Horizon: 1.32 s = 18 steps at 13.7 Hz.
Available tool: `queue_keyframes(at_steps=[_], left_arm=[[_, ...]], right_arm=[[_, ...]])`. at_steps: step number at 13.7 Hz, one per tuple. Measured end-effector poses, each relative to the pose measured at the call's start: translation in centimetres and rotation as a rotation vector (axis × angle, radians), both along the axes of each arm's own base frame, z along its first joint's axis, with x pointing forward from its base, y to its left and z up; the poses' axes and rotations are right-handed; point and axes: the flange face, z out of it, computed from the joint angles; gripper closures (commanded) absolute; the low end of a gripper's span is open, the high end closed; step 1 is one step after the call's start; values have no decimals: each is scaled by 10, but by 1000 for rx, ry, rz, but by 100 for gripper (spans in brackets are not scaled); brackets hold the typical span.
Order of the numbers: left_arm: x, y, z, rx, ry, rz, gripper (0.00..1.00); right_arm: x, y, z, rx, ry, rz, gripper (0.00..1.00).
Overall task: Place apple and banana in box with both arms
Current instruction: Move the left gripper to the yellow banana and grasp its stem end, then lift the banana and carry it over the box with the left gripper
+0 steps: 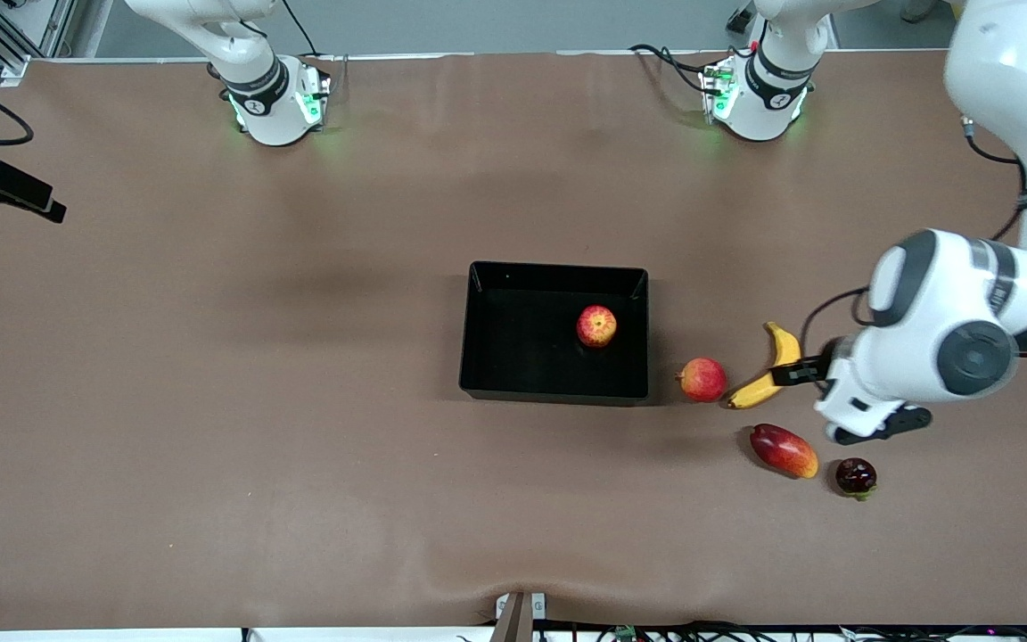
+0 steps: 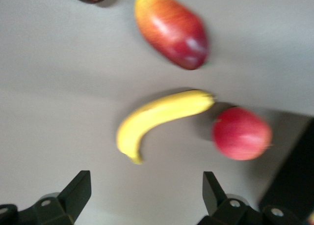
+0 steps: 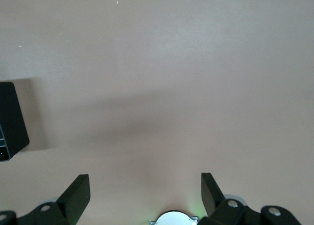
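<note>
Apple (image 1: pixel 596 325) sits in box (image 1: pixel 478 330); banana (image 1: pixel 768 374) pending. Left gripper (image 2: pixel 144 195) over banana, fingers apart (must descend, clamp). Right gripper (image 3: pixel 144 193) spread, waiting.

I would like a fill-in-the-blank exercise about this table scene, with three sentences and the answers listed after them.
1. The small round red apple lies inside the shallow black plastic ____.
2. The long curved yellow banana lies on the brown table beside the pinkish-red round fruit, and the fingers of the left gripper above it are ____.
3. The right gripper holds ____.

Missing words: box; open; nothing
</note>
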Motion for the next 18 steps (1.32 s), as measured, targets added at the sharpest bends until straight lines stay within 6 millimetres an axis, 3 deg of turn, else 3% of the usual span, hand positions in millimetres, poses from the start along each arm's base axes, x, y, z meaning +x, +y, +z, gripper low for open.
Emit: queue_keyframes(at_steps=[2,6,9,10,11,12,15,18], left_arm=[[-5,21,-36,-5,13,-68,0],[-29,7,-102,-6,-36,-232,0],[-45,14,-131,-52,-52,-318,5],[-48,21,-138,-59,-53,-337,15],[-51,27,-144,-57,-50,-355,33],[-53,31,-148,-51,-45,-369,43],[-60,27,-157,-54,-26,-385,56],[-68,23,-162,-56,-11,-396,89]], right_arm=[[-1,0,0,-4,8,-35,0],[2,-1,4,-11,-26,-59,0],[6,-13,6,-14,-62,-81,0],[6,-13,6,-14,-64,-82,0],[8,-12,6,-15,-73,-79,0],[10,-10,7,-16,-88,-75,0],[12,-8,8,-27,-99,-70,0],[12,-2,8,-28,-99,-59,0]])
